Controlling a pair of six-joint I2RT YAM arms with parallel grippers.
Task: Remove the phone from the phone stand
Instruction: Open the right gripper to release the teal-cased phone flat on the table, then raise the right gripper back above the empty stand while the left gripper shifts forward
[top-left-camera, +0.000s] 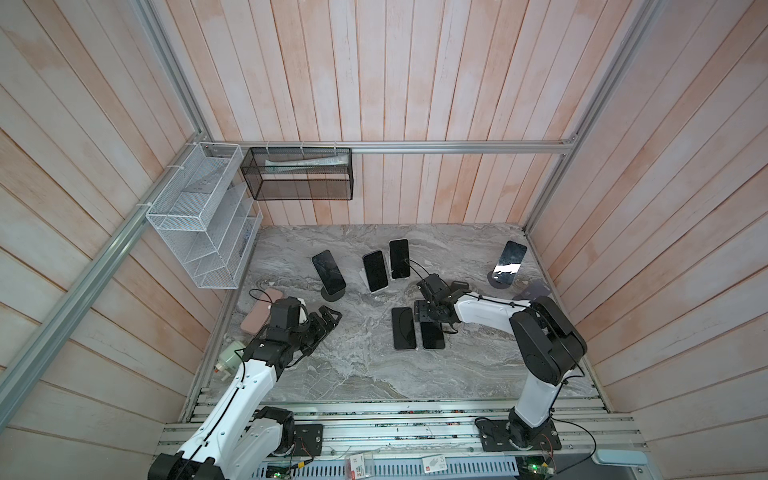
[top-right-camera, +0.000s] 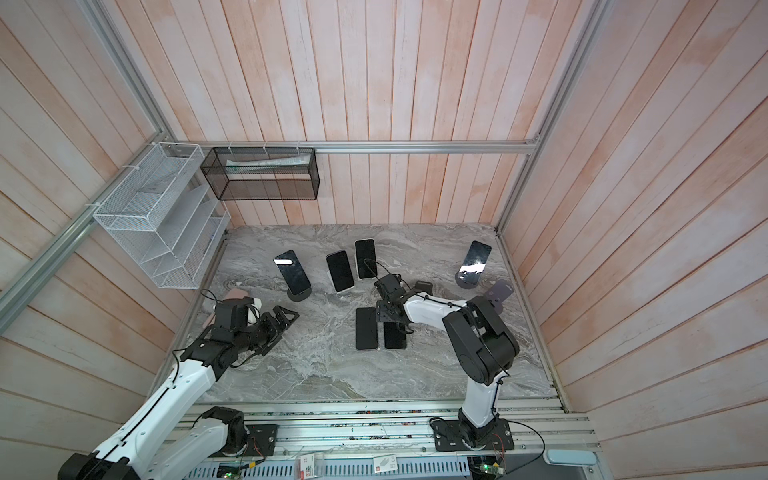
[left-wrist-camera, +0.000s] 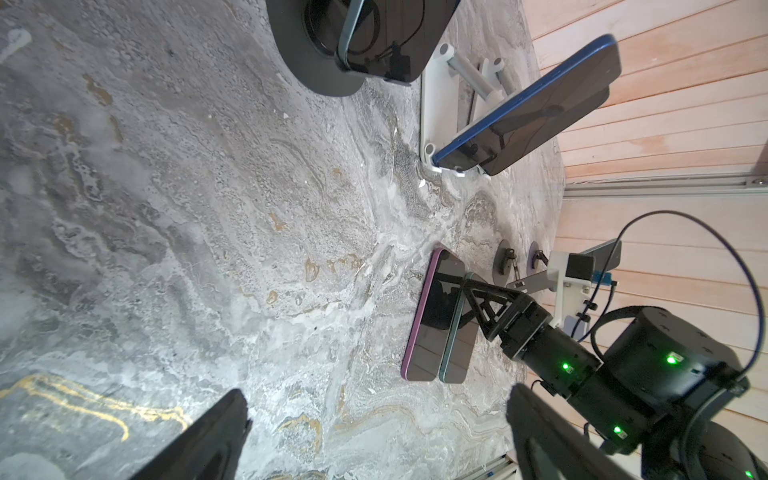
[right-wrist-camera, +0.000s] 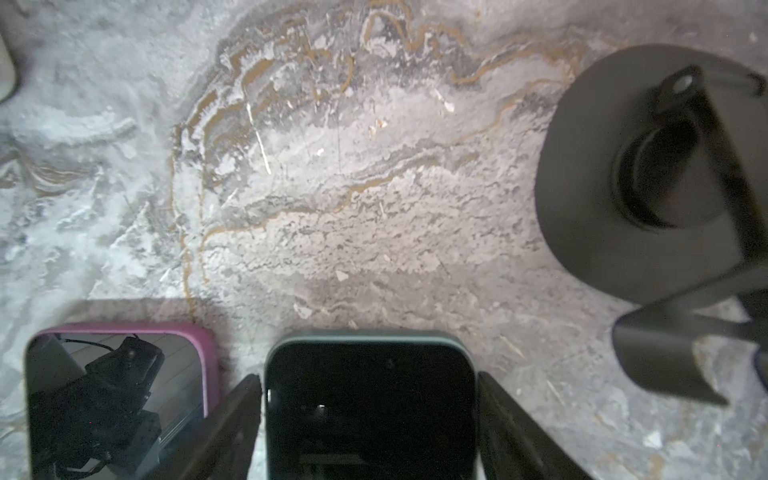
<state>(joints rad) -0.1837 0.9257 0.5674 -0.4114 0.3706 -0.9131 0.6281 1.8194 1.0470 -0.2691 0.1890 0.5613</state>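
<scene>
Both top views: the teal-edged phone (top-left-camera: 433, 338) lies near the worktop's (top-left-camera: 374, 374) middle, just beside a purple-edged phone (top-left-camera: 404, 328). The right gripper (top-left-camera: 430, 322) covers its far end, hiding any contact. The left gripper (top-left-camera: 328, 318), near the left edge, is spread and empty.

Left wrist view: both phones lie flat.

Right wrist view alone: fingers (right-wrist-camera: 232, 415) flank the teal-edged phone's long edges with slivers of worktop between, jaws apart and not gripping. A black phone stand (right-wrist-camera: 590, 187) stands near, apart.
</scene>
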